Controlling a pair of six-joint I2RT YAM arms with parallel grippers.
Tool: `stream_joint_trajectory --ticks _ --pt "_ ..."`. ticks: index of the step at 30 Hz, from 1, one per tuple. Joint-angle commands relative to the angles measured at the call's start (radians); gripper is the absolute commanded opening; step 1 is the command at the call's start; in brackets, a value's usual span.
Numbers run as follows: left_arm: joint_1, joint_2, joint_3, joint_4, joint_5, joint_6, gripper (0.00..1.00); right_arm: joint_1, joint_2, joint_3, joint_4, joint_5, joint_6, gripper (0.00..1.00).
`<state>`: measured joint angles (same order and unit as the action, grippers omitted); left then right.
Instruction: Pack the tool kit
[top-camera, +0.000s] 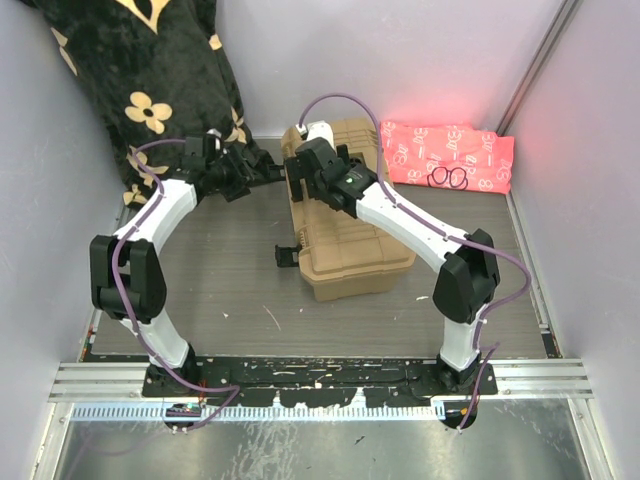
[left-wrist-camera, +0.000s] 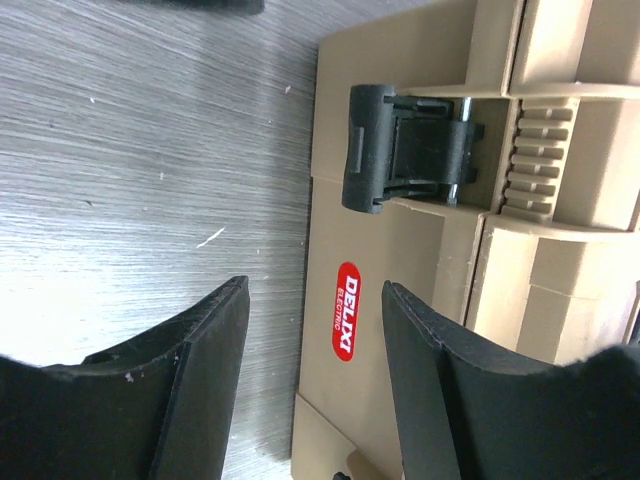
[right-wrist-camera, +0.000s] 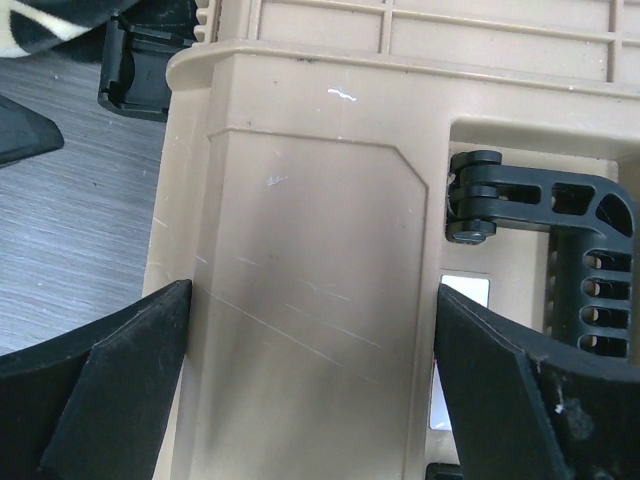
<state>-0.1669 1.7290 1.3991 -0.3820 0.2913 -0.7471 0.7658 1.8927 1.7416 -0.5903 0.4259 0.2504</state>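
Observation:
The tan toolbox (top-camera: 350, 240) lies in the middle of the table with its ribbed lid down. My left gripper (top-camera: 262, 172) is open at the box's far left corner; in the left wrist view its jaws (left-wrist-camera: 315, 330) straddle the box's side with the red label (left-wrist-camera: 347, 310), below a black latch (left-wrist-camera: 410, 150). My right gripper (top-camera: 297, 170) is closed on the lid's far left end; in the right wrist view it (right-wrist-camera: 312, 300) grips the raised part of the tan lid (right-wrist-camera: 310, 200) beside the black handle (right-wrist-camera: 550, 215). Pliers and screwdrivers are out of view.
A black floral blanket (top-camera: 140, 70) hangs at the back left, close behind the left gripper. A pink patterned cloth (top-camera: 450, 155) with black rings lies at the back right. A second black latch (top-camera: 287, 256) sticks out from the box's left side. Grey walls enclose the table.

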Motion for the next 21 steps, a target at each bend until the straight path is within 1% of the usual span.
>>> stream_joint_trajectory --ticks 1,4,9,16,17,21 --pt "0.022 -0.061 -0.003 0.040 -0.002 0.003 0.57 0.096 0.120 -0.201 -0.479 -0.244 -0.022 0.92" --pt "0.027 -0.061 -0.005 0.040 0.000 0.003 0.57 0.095 0.101 -0.229 -0.484 -0.242 -0.023 0.90" --pt "0.032 -0.059 -0.003 0.040 0.005 0.002 0.57 0.095 0.072 -0.255 -0.490 -0.263 -0.011 0.78" --pt "0.033 -0.052 -0.002 0.035 0.011 -0.001 0.57 0.095 0.061 -0.260 -0.519 -0.275 0.000 0.55" --pt "0.033 -0.052 -0.002 0.035 0.013 -0.001 0.57 0.095 0.062 -0.258 -0.525 -0.280 0.001 0.53" --pt "0.034 -0.052 -0.004 0.032 0.015 0.003 0.57 0.095 0.031 -0.284 -0.542 -0.270 0.003 0.52"
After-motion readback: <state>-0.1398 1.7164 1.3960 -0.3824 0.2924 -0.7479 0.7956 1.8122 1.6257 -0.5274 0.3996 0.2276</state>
